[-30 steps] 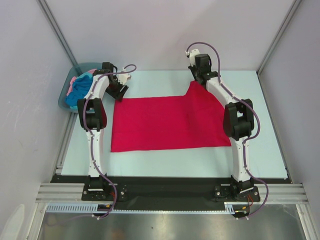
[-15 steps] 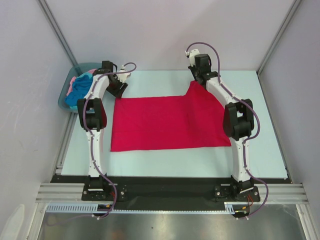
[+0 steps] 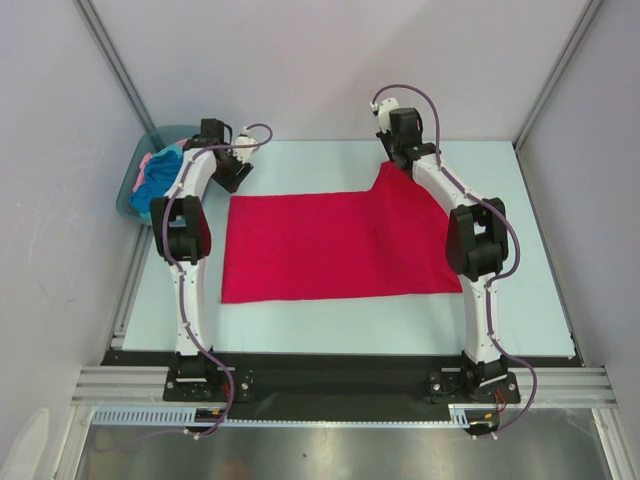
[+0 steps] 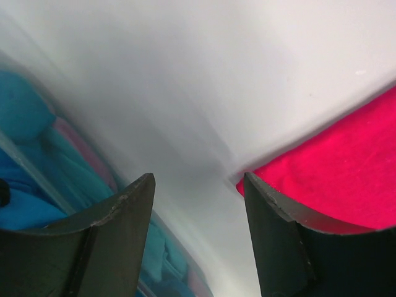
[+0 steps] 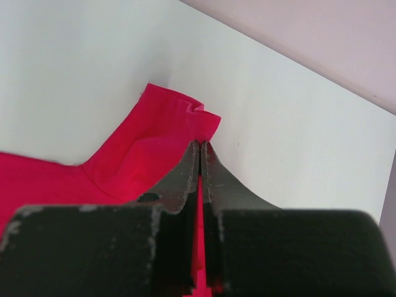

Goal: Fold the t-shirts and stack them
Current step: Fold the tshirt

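At the left we see the tub (image 3: pixel 127 200) with the turquoise t-shirt (image 3: pixel 150 190) and the pink t-shirt (image 3: pixel 148 160). Beside it our left hand (image 4: pixel 198 179) is spread and empty. The red t-shirt (image 3: pixel 330 245) lies flat on the counter (image 3: pixel 300 320), and our right hand (image 5: pixel 201 145) pinches its far right corner.

Crimson-red t-shirt (image 3: pixel 330 245): lay spread flat as a rough rectangle across the middle of the table (image 3: pixel 520 250), smooth save for one faint vertical crease. Its far-right corner rose in a peak, pinched in the closed right gripper (image 5: pixel 200 145). Turquoise-blue t-shirt (image 3: pixel 150 190) and pale pink t-shirt (image 3: pixel 150 158): lay crumpled together, unfolded, in the tub (image 3: pixel 127 190) at the far-left corner.
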Controlling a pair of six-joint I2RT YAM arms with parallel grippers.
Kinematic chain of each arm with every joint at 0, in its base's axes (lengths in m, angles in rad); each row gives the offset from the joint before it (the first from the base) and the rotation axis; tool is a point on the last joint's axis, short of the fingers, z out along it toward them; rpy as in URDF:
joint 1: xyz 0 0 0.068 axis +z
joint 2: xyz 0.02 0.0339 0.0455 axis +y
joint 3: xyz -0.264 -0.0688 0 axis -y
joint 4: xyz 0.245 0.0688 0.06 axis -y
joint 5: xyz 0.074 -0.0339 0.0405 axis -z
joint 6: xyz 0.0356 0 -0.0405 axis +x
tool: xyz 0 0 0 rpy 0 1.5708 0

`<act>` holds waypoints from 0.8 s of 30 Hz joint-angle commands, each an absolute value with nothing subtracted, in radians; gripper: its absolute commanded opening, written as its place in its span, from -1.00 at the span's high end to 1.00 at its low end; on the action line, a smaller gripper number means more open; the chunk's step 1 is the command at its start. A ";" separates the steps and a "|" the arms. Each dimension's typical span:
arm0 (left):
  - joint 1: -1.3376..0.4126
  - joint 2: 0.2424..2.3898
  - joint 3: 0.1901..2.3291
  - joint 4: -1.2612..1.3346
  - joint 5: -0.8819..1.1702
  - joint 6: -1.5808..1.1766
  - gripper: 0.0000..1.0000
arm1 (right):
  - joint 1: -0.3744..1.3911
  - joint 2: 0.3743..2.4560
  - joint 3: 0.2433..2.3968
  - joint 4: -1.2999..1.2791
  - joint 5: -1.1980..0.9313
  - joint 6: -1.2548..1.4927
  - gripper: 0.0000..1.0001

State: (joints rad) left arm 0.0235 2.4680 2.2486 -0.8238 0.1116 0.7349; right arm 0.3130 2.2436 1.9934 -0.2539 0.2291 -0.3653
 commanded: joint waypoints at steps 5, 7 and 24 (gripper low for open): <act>0.051 2.427 2.174 -0.818 -0.037 0.841 -0.32 | 0.319 2.201 2.006 -0.199 0.244 -0.374 1.00; 0.049 2.434 2.171 -0.816 -0.048 0.853 -0.32 | 0.319 2.200 2.005 -0.201 0.247 -0.373 1.00; 0.029 2.430 2.117 -0.847 -0.012 0.908 -0.32 | 0.325 2.207 2.008 -0.192 0.252 -0.387 1.00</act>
State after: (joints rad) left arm -0.0036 2.4546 2.1555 -0.7914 0.0334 0.8879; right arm 0.3138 2.2436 1.9934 -0.2478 0.2325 -0.3759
